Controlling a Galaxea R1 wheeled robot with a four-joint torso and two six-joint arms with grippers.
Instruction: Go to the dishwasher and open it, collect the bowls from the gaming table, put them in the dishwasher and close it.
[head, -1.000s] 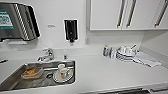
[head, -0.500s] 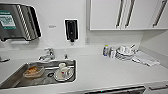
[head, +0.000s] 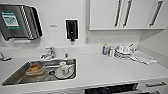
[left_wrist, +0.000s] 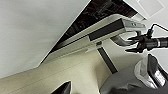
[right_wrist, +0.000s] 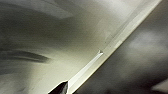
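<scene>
The dishwasher (head: 111, 89) gapes dark below the white counter (head: 105, 70). Dishes fill the sink (head: 15, 77) at left. Finger state of both grippers: cannot tell.

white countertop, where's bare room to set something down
Free: the white countertop stretch between the steel sink and the cluster of small bottles and folded cloths by the wall. Crowded: that back right corner, and the sink, with dishes in it.

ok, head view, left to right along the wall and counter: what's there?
Paper towel dispenser → faucet → soap dispenser → small bottles → pile of dishes and cloths. The sink lies below the faucet; the dishwasher gap shows under the counter.
</scene>
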